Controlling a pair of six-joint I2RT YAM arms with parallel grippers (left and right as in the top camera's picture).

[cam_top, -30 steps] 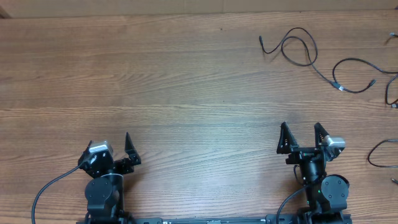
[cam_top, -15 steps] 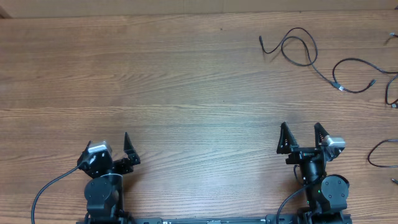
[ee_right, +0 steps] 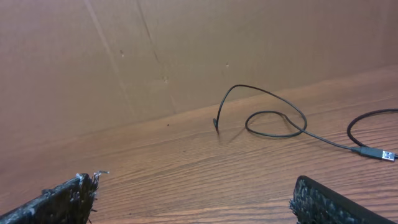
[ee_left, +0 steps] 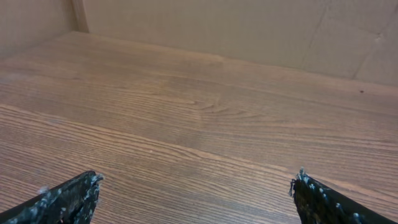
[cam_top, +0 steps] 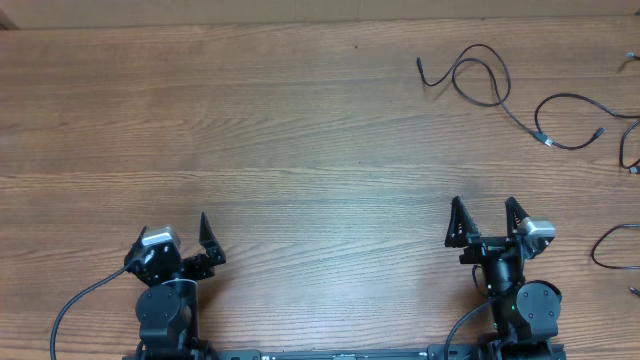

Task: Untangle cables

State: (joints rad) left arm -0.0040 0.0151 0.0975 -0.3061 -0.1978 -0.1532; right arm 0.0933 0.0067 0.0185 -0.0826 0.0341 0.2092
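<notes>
Several thin black cables lie at the table's far right. A looped cable (cam_top: 480, 47) is the nearest to centre, and a curved one (cam_top: 570, 96) lies beside it. Two more cables (cam_top: 625, 145) (cam_top: 600, 245) are cut off by the right edge. In the right wrist view, the looped cable (ee_right: 261, 90) arches off the wood ahead of my right gripper (ee_right: 194, 183). That gripper (cam_top: 483, 208) is open and empty at the near right. My left gripper (cam_top: 175, 228) (ee_left: 196, 178) is open and empty at the near left, with only bare wood in front of it.
A brown cardboard wall (ee_right: 186, 50) stands along the table's far edge. The arms' thick black wires (cam_top: 75, 305) trail off at the near edge. The wooden table (cam_top: 300, 150) runs wide between the grippers and the cables.
</notes>
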